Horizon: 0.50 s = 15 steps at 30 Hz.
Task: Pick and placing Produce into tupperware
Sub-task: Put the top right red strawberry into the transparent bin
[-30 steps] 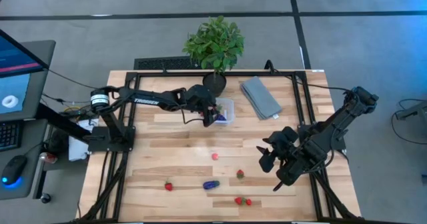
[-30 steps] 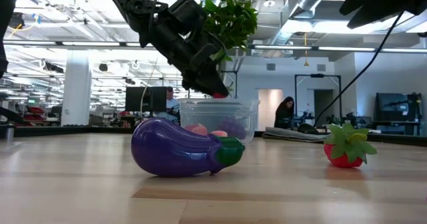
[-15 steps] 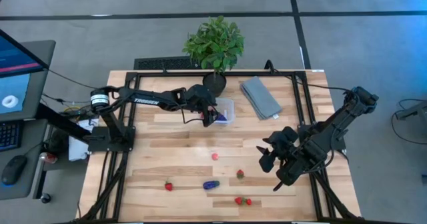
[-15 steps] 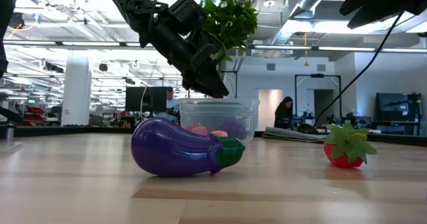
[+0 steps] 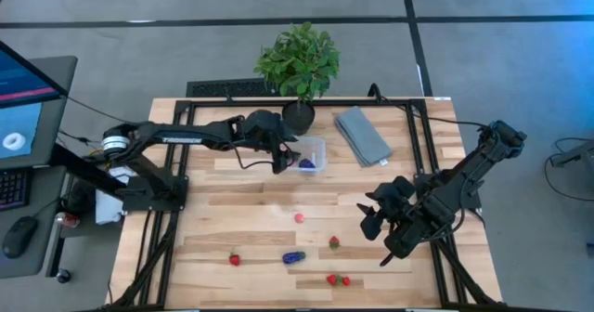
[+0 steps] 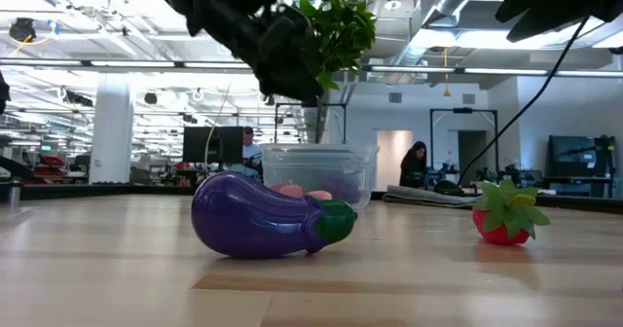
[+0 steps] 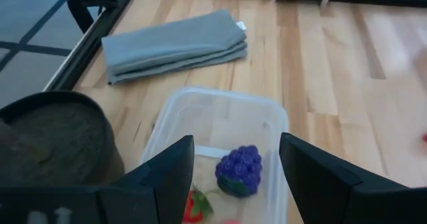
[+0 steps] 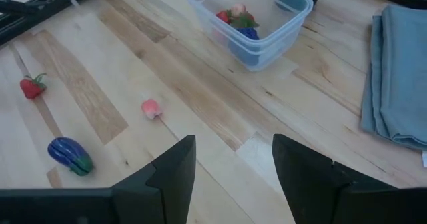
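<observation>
Several toy pieces are already lying in the clear tupperware (image 5: 310,154) near the far edge of the desk (image 5: 232,210): a purple grape bunch (image 7: 239,170), a strawberry and something pinkish. Six are waiting on the bare wood: a pink round piece (image 5: 299,217), a strawberry (image 5: 235,258), a purple eggplant-like piece (image 5: 293,256), another strawberry (image 5: 334,243) and a red pair (image 5: 338,279). The left end effector (image 5: 279,156) is hovering over the left part of the tub, fingers spread and empty. The right end effector (image 5: 373,217) is idling with fingers spread over the desk's right side, so the job looks under halfway done.
</observation>
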### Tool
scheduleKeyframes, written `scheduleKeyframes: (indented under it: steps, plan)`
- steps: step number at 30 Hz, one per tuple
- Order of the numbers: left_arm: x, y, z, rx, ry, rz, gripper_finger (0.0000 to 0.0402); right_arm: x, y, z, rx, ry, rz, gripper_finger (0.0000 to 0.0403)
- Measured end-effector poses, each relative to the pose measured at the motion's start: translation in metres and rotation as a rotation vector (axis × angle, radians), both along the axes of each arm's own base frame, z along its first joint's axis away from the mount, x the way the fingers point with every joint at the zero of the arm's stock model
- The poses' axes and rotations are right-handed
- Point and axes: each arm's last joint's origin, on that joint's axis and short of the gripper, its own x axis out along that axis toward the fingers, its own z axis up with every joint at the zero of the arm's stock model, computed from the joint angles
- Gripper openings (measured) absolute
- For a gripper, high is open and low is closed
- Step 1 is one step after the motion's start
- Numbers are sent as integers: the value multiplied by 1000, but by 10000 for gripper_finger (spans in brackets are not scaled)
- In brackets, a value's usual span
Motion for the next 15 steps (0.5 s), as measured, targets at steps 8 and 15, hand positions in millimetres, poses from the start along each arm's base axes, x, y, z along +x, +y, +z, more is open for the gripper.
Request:
scheduleKeyframes:
  steps: [8,15]
  plan:
    - [-35,-20,32,6,57,-48,213,-14,12,-16,61,63,67,221]
    - [-67,-35,55,23,85,-48,213,-27,33,-48,241,-94,62,221]
